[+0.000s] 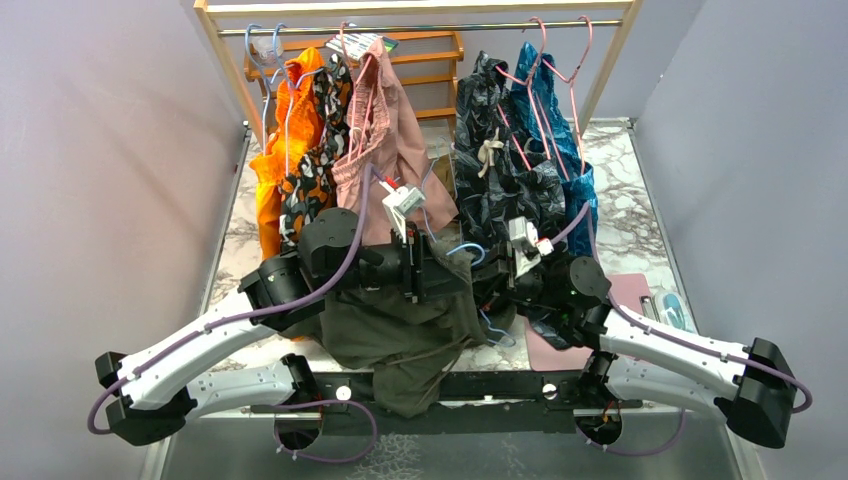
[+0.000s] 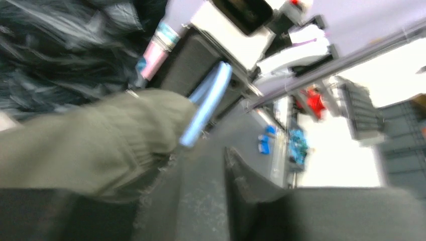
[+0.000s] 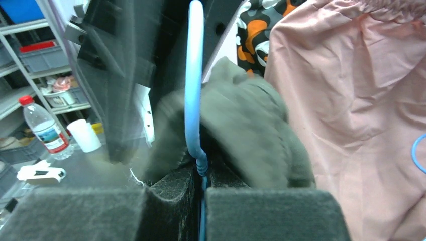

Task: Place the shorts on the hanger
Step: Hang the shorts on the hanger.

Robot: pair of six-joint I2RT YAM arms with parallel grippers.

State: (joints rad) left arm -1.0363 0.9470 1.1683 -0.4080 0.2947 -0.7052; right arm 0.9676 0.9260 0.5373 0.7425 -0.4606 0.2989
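The olive-green shorts (image 1: 410,335) hang in a bunch between the two arms at the table's near side. In the left wrist view the shorts (image 2: 90,150) bulge just left of my left gripper (image 2: 226,153). Its jaws stand slightly apart and nothing shows between them. The view is blurred. The light-blue hanger (image 2: 206,103) crosses just beyond the cloth. My right gripper (image 3: 202,175) is shut on the hanger (image 3: 193,75) at its twisted neck, and the wire runs up past a fold of the shorts (image 3: 251,130). In the top view the left gripper (image 1: 445,268) and the right gripper (image 1: 497,270) face each other closely.
A wooden rack (image 1: 420,8) at the back holds orange (image 1: 275,160), leaf-print (image 1: 315,170), dusty-pink (image 1: 385,150), dark grey (image 1: 500,170) and blue (image 1: 560,120) garments on wire hangers. A pink mat (image 1: 625,290) lies on the marble table (image 1: 640,200) at the right.
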